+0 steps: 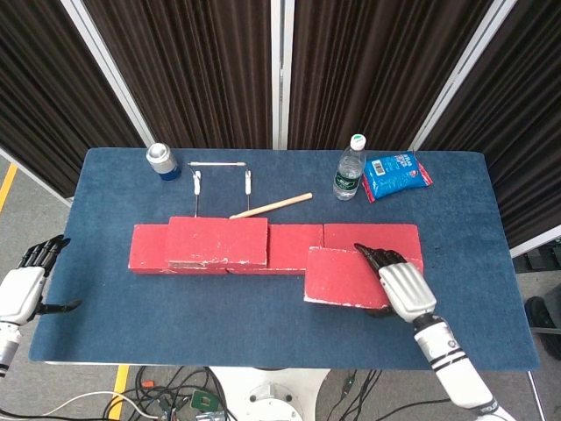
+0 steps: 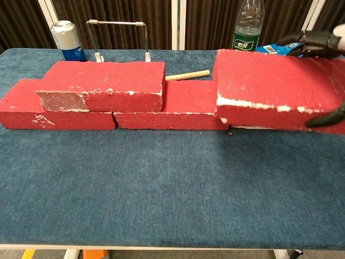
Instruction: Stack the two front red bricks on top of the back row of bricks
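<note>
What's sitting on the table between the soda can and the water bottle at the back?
Between the soda can and the water bottle stands a small wire frame, with a wooden stick lying just in front of it. The head view shows this best.

On the blue table (image 1: 131, 316), the right hand (image 1: 399, 285) grips a red brick (image 1: 346, 276) over the right part of the back row of bricks (image 1: 289, 247). Another red brick (image 1: 217, 240) lies stacked on the row's left part. The left hand (image 1: 24, 285) hangs off the table's left edge, fingers apart. Near the back edge stand a can (image 1: 161, 160), a wire frame (image 1: 221, 175), a wooden stick (image 1: 272, 205), a water bottle (image 1: 349, 168) and a blue packet (image 1: 396, 174).
</note>
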